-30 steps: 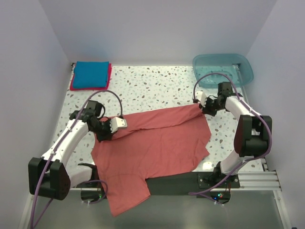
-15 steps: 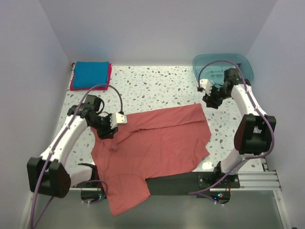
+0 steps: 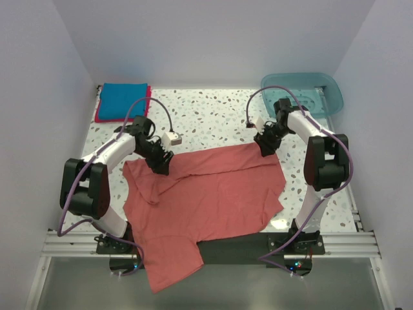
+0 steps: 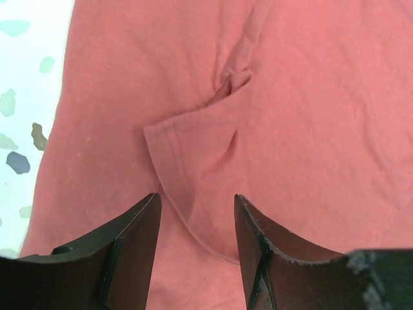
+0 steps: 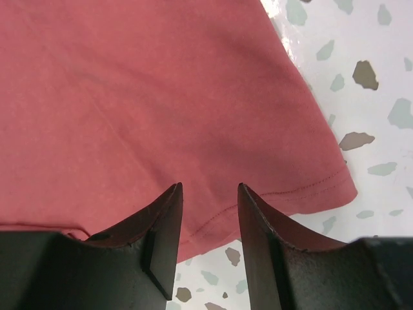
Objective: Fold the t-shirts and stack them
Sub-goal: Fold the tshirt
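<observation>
The left gripper (image 4: 197, 201) stands with its jaws apart and nothing between them. It is poised over a sleeve (image 4: 193, 161) that lies doubled back onto the body of the salmon-red t-shirt (image 3: 213, 194). The right gripper (image 5: 210, 188) is likewise parted and empty, and sits above the stitched hem just inside the far right hem corner (image 5: 326, 187). Whether either set of fingertips touches the cloth cannot be told. The shirt lies spread but creased across the near half of the table (image 3: 206, 116). Its near left portion (image 3: 169, 265) hangs over the near edge between the arm bases. At the far left corner, the bright blue t-shirt (image 3: 122, 100) lies folded on top of the crimson-pink t-shirt (image 3: 148, 97). The teal tub (image 3: 303, 90) stands at the far right corner. In judgement, this is the regrasp before the next fold.

Hazards:
- At the doubled sleeve, the left jaws may pinch both layers, which would drag the body panel and lock the crease in.
- The right jaws may catch only the hem edge, which could slip free under tension.
- If the two arms pull unevenly, the fold will skew.
- The weight of the overhanging cloth could draw the garment off the table once the far edge is lifted.
</observation>
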